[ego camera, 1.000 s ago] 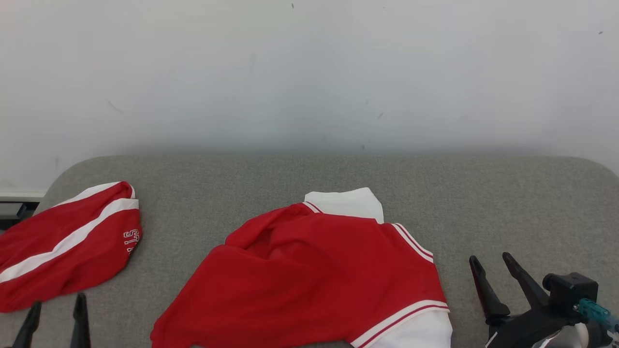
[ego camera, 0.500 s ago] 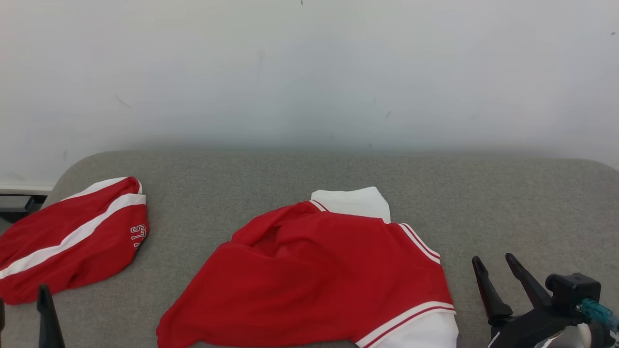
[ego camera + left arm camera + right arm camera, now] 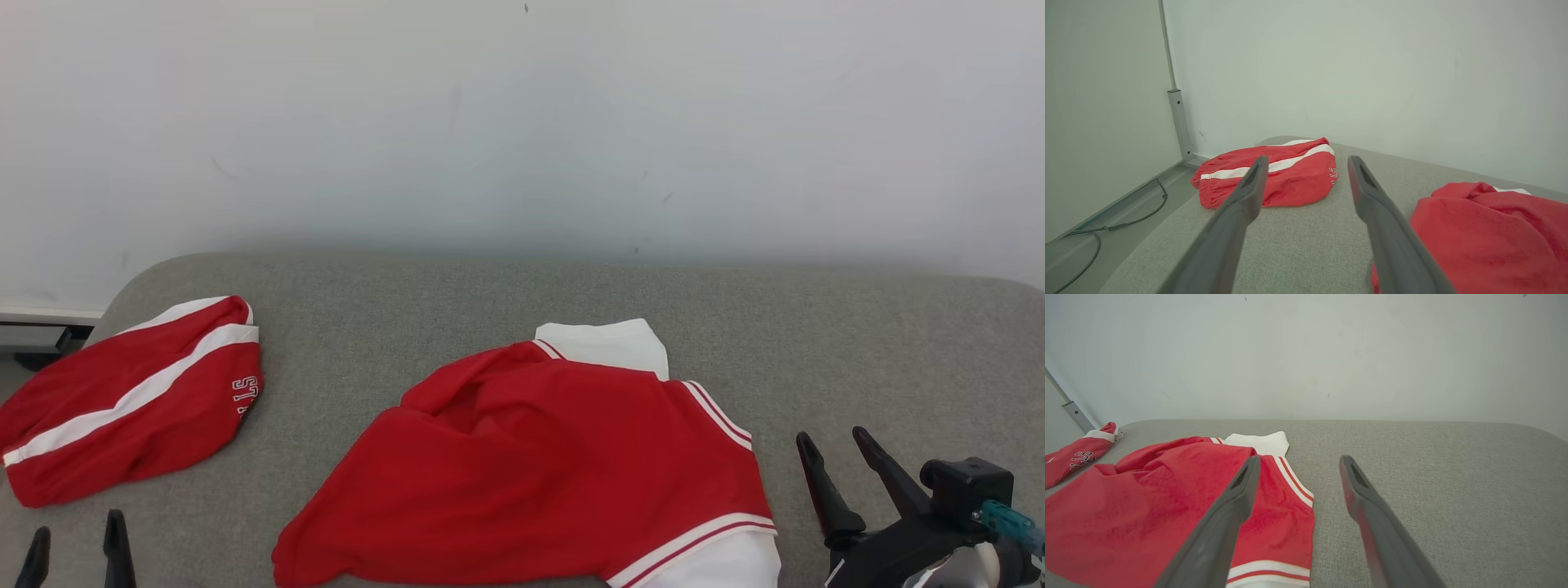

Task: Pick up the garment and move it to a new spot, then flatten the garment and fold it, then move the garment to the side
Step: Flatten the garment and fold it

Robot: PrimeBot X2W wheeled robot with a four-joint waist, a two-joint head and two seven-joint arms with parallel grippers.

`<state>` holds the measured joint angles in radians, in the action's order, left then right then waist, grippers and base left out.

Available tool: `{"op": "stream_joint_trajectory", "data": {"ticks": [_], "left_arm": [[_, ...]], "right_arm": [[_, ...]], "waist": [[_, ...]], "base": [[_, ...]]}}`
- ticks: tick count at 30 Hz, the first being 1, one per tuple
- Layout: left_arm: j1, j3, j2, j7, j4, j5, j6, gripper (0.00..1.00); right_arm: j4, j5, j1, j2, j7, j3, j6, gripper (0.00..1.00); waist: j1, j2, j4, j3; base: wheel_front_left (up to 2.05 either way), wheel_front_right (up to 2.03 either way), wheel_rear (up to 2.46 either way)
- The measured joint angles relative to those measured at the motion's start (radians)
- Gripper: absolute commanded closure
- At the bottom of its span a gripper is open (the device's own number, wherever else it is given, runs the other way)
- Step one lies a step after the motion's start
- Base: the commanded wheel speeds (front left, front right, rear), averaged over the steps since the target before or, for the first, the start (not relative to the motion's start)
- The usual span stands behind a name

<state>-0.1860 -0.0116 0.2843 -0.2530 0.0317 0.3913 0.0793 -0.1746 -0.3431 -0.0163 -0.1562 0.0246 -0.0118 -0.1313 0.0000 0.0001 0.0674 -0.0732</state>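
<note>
Garment (image 3: 539, 474) rumpled mid-surface, both tools released and clear of it.
Garment is red with white collar and striped trim, lying at centre front of grey surface (image 3: 857, 343). Left tool (image 3: 76, 527) sits lower left, fingers spread, empty, just in front of red shorts (image 3: 131, 400) with white stripe at surface's left end. Right tool (image 3: 831, 435) sits lower right, fingers spread, empty, just beside garment's right edge, not touching. White wall (image 3: 522, 122) behind.
</note>
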Motion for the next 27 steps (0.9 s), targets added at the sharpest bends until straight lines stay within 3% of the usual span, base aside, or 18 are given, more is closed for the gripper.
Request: {"op": "stream_joint_trajectory", "data": {"ticks": [5,12,27], "left_arm": [[-0.005,0.032,0.033,0.046,0.016,-0.036,0.0,0.0],[-0.006,0.055,0.037,0.091,0.014,-0.034,-0.009,0.0],[-0.018,0.084,0.063,0.173,-0.037,-0.034,-0.007,0.0]], "right_arm": [[0.002,0.001,0.0,0.002,-0.009,-0.006,0.0,0.0],[0.001,0.005,-0.005,0.004,-0.08,-0.007,0.0,0.0],[0.026,0.008,-0.014,0.013,-0.127,-0.016,0.0,0.0]], "waist": [[0.0,0.0,-0.008,0.001],[0.0,0.0,-0.018,0.0],[0.0,0.0,-0.038,0.006]], "base": [[0.0,0.0,0.0],[0.0,0.0,0.0],[0.0,0.0,0.0]]}}
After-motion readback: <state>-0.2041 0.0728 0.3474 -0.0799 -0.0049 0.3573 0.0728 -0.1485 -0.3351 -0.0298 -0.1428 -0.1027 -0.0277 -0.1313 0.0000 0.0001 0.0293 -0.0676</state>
